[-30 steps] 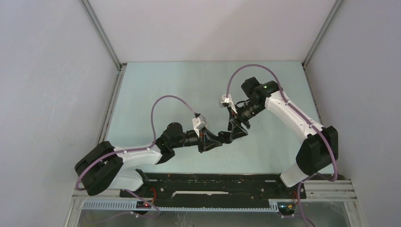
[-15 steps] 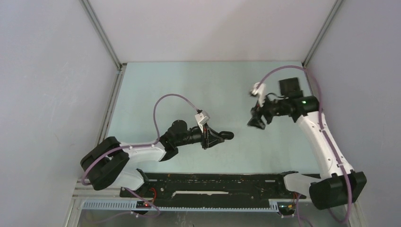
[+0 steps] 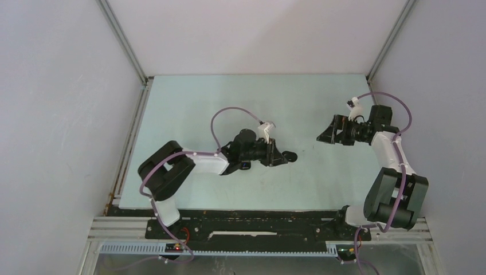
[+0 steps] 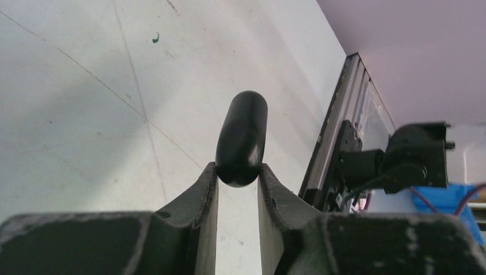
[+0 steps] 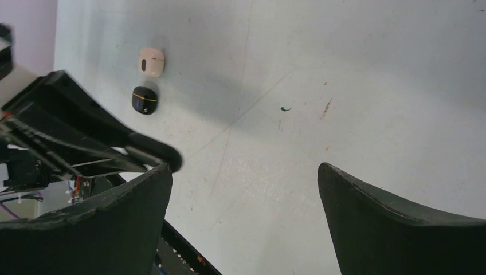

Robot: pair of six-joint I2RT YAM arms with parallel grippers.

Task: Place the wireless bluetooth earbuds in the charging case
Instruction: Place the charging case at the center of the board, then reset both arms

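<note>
Grip first: our left gripper (image 4: pixel 238 172) pinches one end of the black charging case (image 4: pixel 243 129), jaws narrow; we should keep it level, lid reachable. At two o'clock from it, the right gripper (image 5: pixel 243 169) gapes wide, empty. We count one case and two earbuds, one white earbud (image 5: pixel 151 61) and one black earbud (image 5: pixel 144 99), lying just beside each other on the table (image 5: pixel 344 69) at ten o'clock in the right wrist view.

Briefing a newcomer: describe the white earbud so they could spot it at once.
Find the left gripper, shut on a black case. Beside that arm two earbuds lie on the table, side by side. The white earbud is the only pale one; the other earbud is black.
</note>
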